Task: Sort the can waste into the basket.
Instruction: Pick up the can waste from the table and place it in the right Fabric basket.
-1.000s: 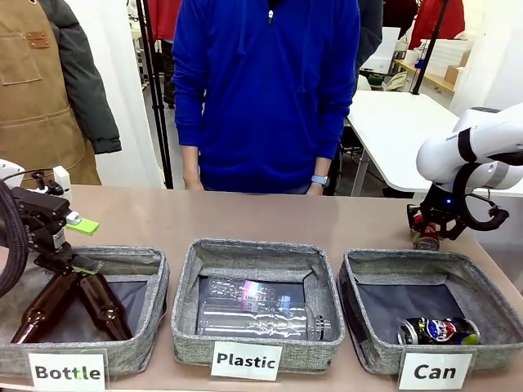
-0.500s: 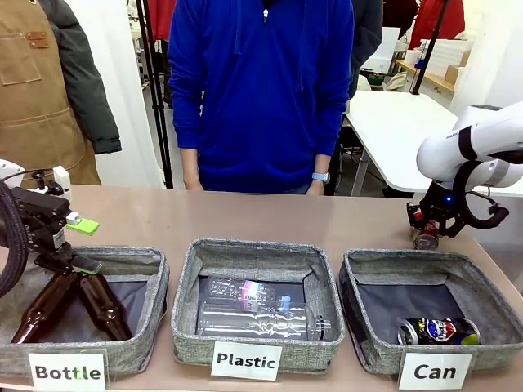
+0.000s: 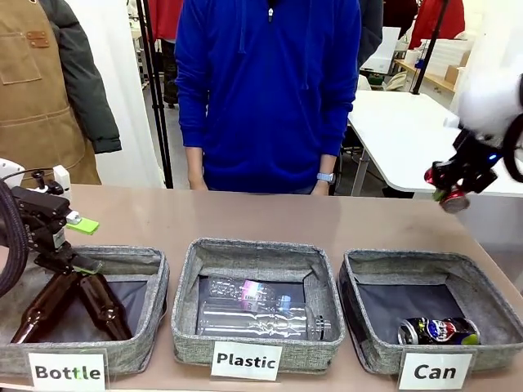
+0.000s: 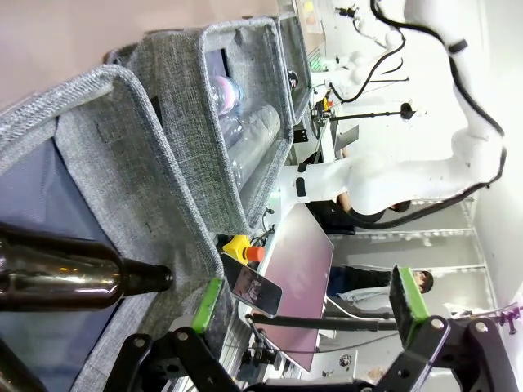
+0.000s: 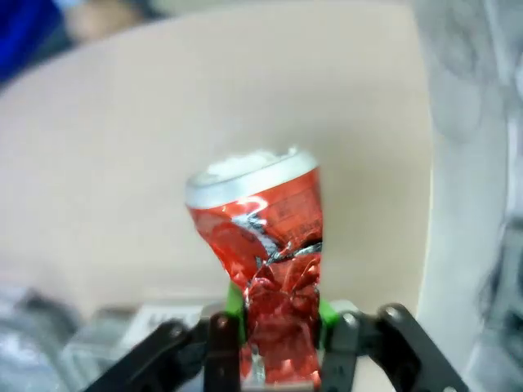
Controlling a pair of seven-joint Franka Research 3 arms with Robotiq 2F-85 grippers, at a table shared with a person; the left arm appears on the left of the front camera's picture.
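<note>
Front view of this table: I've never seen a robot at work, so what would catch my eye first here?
Probably the right gripper, in the air at the far right with a crushed red can pinched in its green pads. Next, the three grey baskets in the front row: the one labelled "Can" on the right holds a dark blue can. Brown bottles lean in the left one.

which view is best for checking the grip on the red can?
Right wrist view: the crushed red can is close up, pinched at its crumpled lower part between the right end effector's green pads. Front view shows the same can small and blurred, raised above the table beyond the Can basket.
</note>
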